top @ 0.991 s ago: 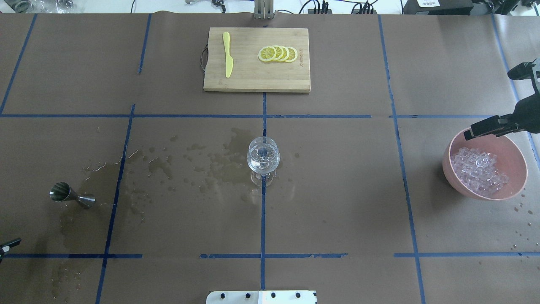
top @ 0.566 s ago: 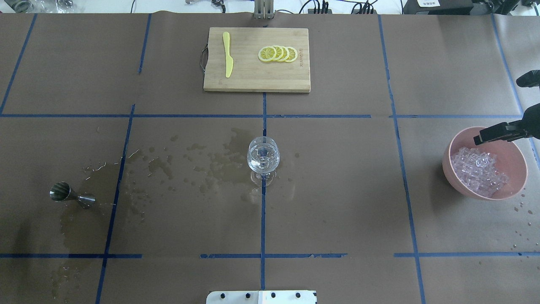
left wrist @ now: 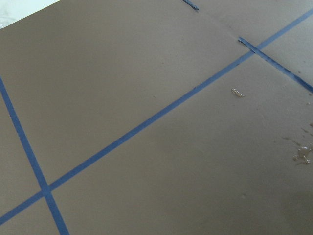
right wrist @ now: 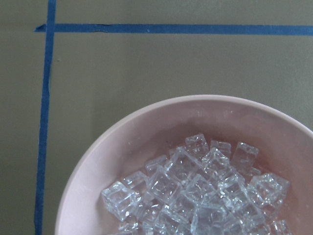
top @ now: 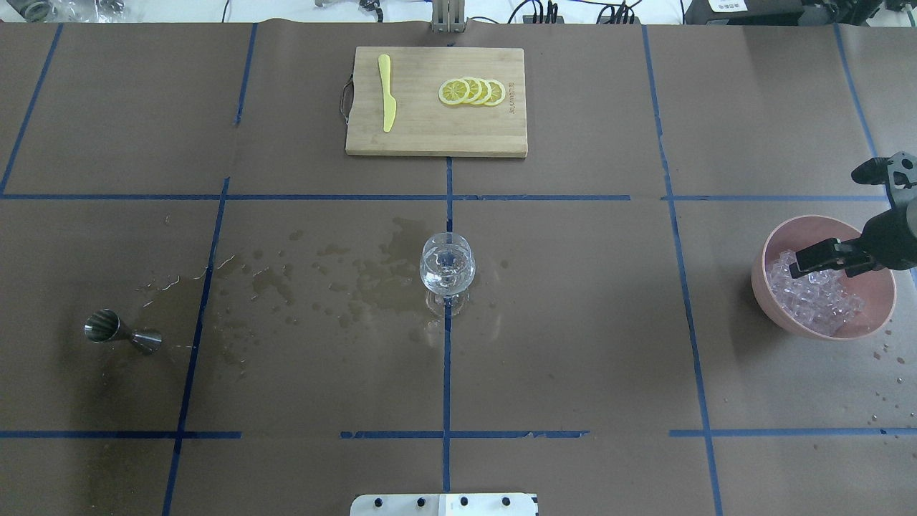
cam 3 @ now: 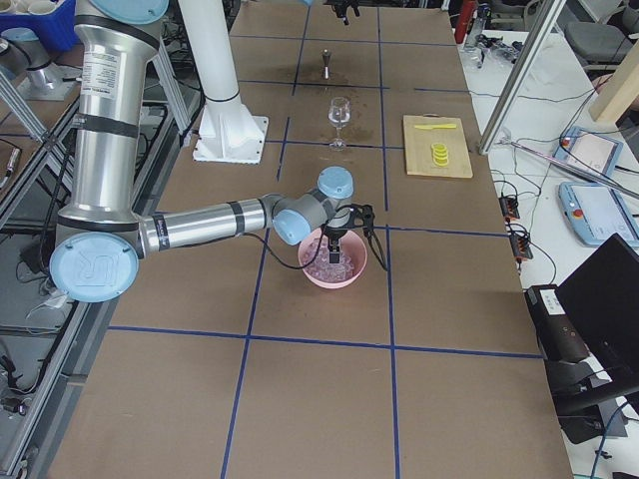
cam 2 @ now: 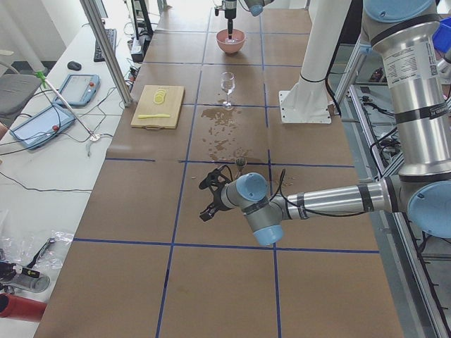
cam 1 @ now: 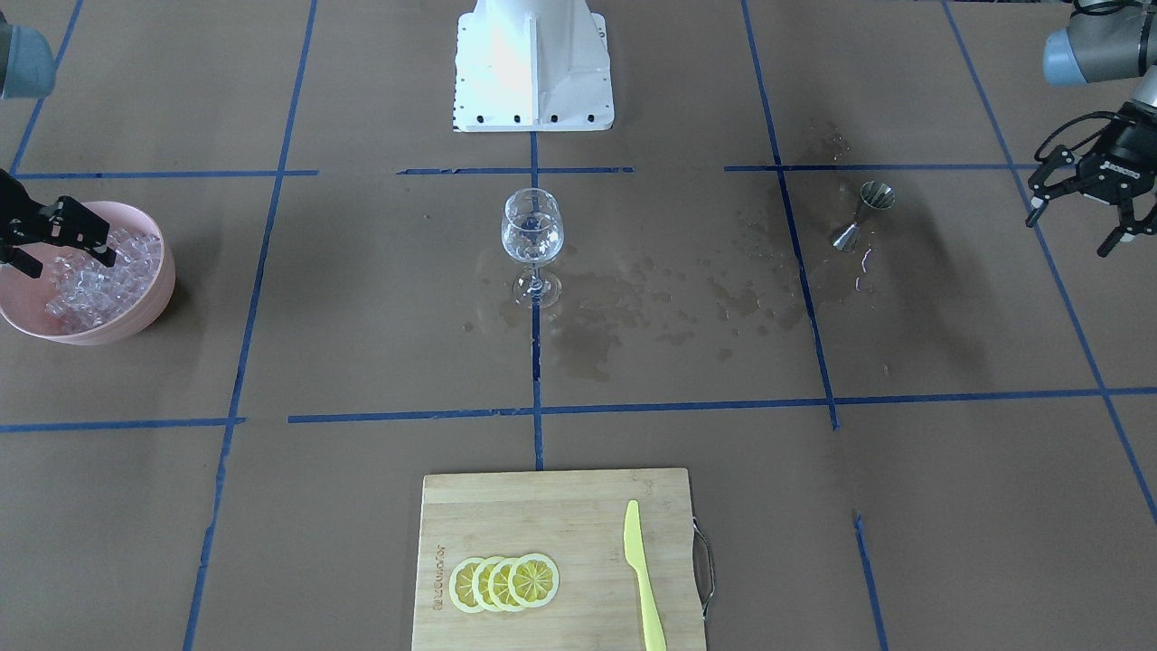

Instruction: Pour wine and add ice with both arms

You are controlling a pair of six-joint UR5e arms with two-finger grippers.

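Since clear liquid shows low in the wine glass (top: 447,266) at the centre of the worktop (top: 573,344), the pouring half is judged done. Wine (cam 1: 531,244) is barely made out in the bowl of the wine glass; wet patches (cam 1: 633,303) are noted on the worktop between wine glass and jigger (cam 1: 863,217). Jigger is set down on the robot's left, well apart from the wine glass, touched by nothing. Left arm (cam 1: 1089,41) is held over the worktop's left part; left jaws are spread wide, nothing in them.

Ice (right wrist: 195,196) is heaped in a pink bowl (top: 758,276) far on the robot's right. Right arm (top: 892,236) is reached over that bowl; right jaws are seen apart in the front view, tips down at the heap, no cube made out between them. No cube can be told for certain in the wine glass.

Ice step is judged barely begun. Left to do, by this reckoning: a cube to be gripped, carried across to the wine glass and dropped in.
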